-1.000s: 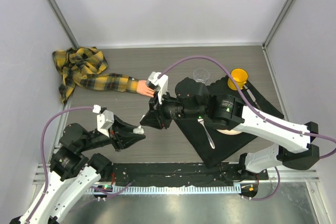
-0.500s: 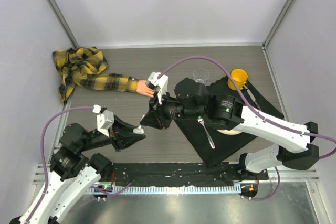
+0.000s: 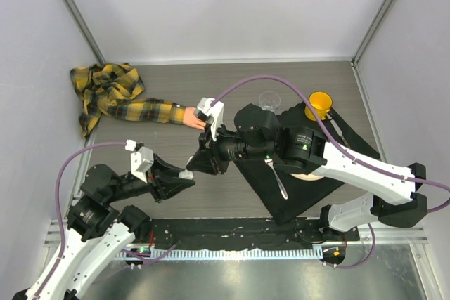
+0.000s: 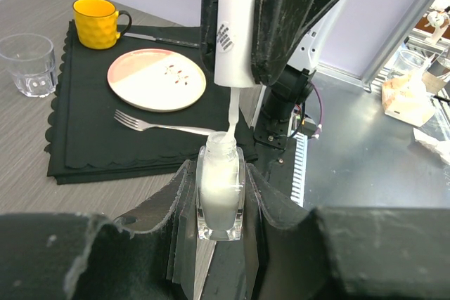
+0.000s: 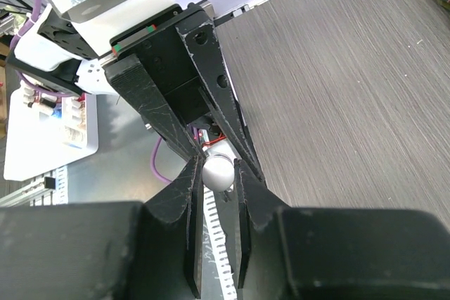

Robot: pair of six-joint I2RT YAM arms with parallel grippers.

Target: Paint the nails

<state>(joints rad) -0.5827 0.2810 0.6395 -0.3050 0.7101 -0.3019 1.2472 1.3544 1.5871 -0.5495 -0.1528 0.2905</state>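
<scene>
A grey wood-grain desk (image 3: 232, 89) stands between plain white walls (image 3: 232, 12). On its right side lies a black scalloped placemat (image 4: 91, 138) with a pink-and-cream plate (image 4: 156, 79), a steel fork (image 4: 165, 126) and a yellow mug (image 4: 97, 22). A clear glass tumbler (image 4: 27, 62) stands just beside it.

At the far left, a peach-pink mannequin hand (image 3: 193, 118) comes out of a yellow-black plaid sleeve (image 3: 133, 110). The nails are too small to see, and the right arm (image 3: 351, 163) covers the fingertips.

The left jaws grip a small clear bottle (image 4: 220, 198) narrowly. The right jaws hold its white cap (image 4: 234, 40), whose brush dips into the bottle's neck.
</scene>
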